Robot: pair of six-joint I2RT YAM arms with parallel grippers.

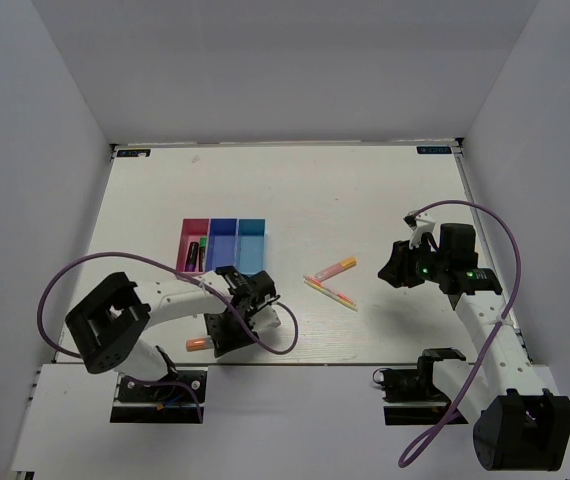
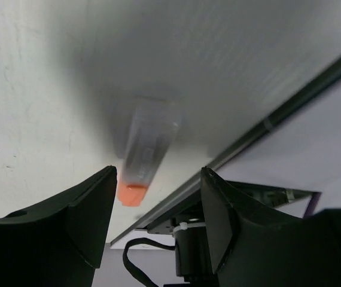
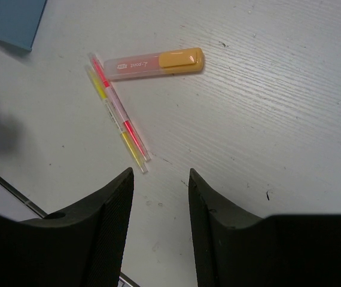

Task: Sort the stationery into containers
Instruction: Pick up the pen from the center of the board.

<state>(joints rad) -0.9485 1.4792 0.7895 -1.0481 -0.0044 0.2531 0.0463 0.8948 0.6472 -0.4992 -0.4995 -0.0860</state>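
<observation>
The containers are three joined bins: pink-red [image 1: 187, 243], dark blue [image 1: 222, 243] and light blue [image 1: 251, 245]. A black marker with a green cap [image 1: 194, 254] lies in the pink-red one. My left gripper [image 1: 217, 338] [image 2: 158, 185] stands open near the table's front edge. An orange-tipped highlighter [image 1: 197, 344] [image 2: 148, 149] lies on the table just beyond its fingertips, apart from both fingers. My right gripper [image 1: 393, 268] [image 3: 160, 179] hangs open and empty above the table. Ahead of it lie an orange-pink highlighter [image 1: 335, 268] [image 3: 152, 64] and two thin yellow-pink stick pens [image 1: 331, 293] [image 3: 119, 113].
The table's front edge rail [image 2: 260, 128] runs close beside the left gripper. A purple cable [image 1: 275, 345] loops above the table to the right of the left wrist. A corner of the light blue bin [image 3: 12, 21] shows at the upper left of the right wrist view.
</observation>
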